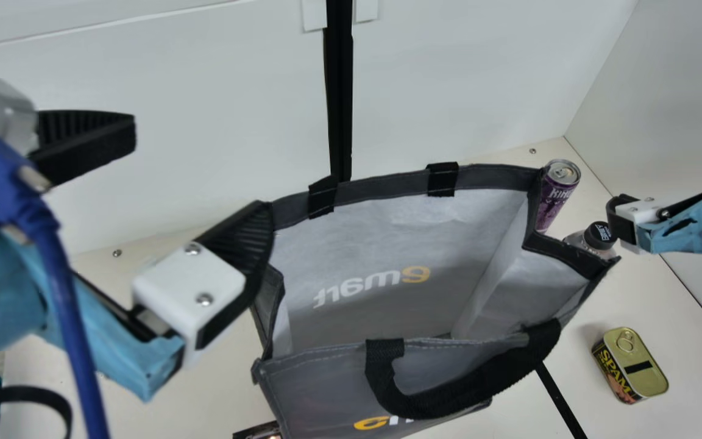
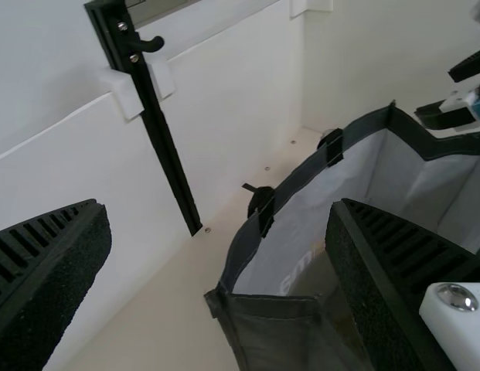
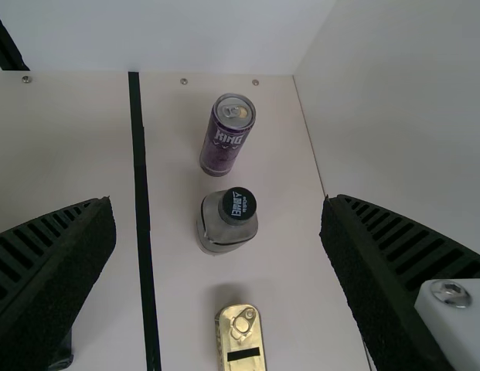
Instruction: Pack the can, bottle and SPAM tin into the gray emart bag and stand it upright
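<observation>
Two sets of jaws gape apart, on the left gripper point(image 2: 218, 205) and the right gripper point(image 3: 216, 202), the latter nearer the bottle point(image 3: 222, 229), which stands upright out beyond its gap, between the can point(image 3: 223, 141) and the SPAM tin point(image 3: 241, 340).

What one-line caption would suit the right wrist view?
Purple can, black-capped bottle and SPAM tin in a row on the cream table, beyond the open right claw.
</observation>
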### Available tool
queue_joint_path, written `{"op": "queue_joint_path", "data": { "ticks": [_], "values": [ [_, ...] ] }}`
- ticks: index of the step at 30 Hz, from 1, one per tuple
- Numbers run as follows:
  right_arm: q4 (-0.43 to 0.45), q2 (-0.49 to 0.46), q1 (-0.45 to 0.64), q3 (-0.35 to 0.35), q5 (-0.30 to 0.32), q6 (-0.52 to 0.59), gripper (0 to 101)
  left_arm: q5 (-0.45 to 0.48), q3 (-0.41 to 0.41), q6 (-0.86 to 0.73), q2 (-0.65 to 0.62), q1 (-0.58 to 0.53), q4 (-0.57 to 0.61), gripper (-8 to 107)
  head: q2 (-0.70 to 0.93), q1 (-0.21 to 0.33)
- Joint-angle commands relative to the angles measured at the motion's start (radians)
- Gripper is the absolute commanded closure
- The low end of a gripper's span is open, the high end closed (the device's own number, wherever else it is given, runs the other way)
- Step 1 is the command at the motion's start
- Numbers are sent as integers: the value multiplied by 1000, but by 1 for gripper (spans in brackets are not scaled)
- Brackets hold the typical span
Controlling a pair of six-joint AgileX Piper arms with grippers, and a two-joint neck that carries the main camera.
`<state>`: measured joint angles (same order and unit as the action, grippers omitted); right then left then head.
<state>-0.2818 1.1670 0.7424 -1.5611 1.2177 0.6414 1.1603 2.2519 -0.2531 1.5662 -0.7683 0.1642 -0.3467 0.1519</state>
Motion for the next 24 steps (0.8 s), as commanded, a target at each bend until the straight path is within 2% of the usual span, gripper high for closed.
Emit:
{"op": "queue_joint_path", "data": {
  "ticks": [1, 24],
  "values": [
    [0, 0, 0, 0, 0, 0, 6, -1, 8, -8, 9, -11, 5, 9, -2, 23],
    [1, 0, 0, 0, 0, 0, 6, -8, 124, -89, 181, -70, 82, 9, -2, 23]
  ]
}}
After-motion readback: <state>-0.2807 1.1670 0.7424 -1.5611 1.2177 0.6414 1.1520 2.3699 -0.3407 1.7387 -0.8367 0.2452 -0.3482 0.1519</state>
